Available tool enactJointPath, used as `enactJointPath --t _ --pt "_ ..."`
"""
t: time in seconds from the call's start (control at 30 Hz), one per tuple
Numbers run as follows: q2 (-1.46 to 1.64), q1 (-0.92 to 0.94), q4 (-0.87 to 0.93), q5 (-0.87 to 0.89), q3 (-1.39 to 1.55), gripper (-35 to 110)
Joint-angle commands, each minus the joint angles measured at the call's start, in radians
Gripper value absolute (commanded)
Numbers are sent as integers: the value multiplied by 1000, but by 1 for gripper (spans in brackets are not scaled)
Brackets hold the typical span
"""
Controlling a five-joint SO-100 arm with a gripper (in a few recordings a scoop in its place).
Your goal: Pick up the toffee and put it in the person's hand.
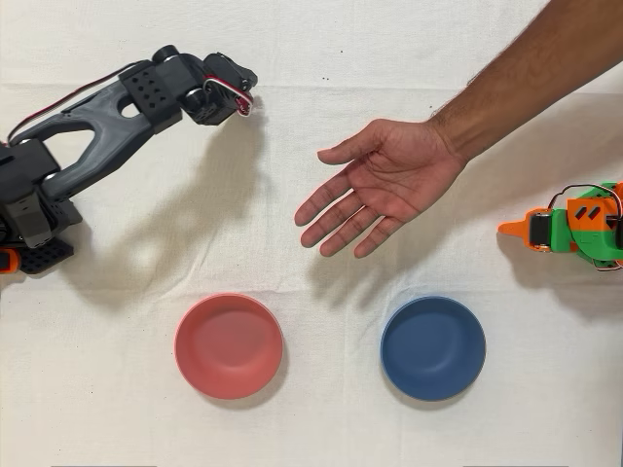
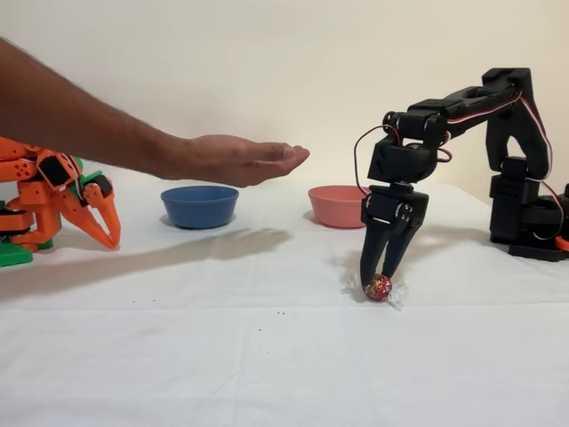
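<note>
From overhead, the black 3D-printed robot arm [image 1: 117, 117] reaches from the left edge toward the far side of the white cloth-covered tabletop [image 1: 321, 418], its wrist and red-and-white wiring ending at the far left. A person's bare open hand [image 1: 384, 190] comes in from the far right on a bare forearm [image 1: 531, 73], palm up with fingers spread, held over the middle of the cloth. Nearer the camera sit a round pink plastic bowl [image 1: 229, 345] on the left and a round blue plastic bowl [image 1: 432, 348] on the right, well apart. The idle orange and green arm [image 1: 574, 229] stands at the right edge.

In the fixed view, the black end effector [image 2: 377, 283] points straight down at the right, its two fingers narrowed around the small toffee in shiny dark red foil [image 2: 378, 286], which rests on the cloth with its clear twisted ends sticking out. The hand [image 2: 236, 158] hovers to the left, above the tabletop, well apart from the candy, with both bowls behind.
</note>
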Motion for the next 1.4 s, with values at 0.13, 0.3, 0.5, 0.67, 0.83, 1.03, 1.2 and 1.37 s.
enactJointPath --t 0.13,0.3,0.5,0.67,0.83,1.03,1.2,1.37 --pt "20 -6 -2 -34 -57 20" --pt "25 -9 -12 -61 -43 16" --pt "67 -6 -58 -81 12 11" --pt "80 -8 -63 -87 26 10" --pt "124 -6 -75 -80 64 10" --pt "183 -3 -83 -87 92 9" --pt "245 8 -87 -97 92 9" --pt "322 28 -100 -106 89 9"
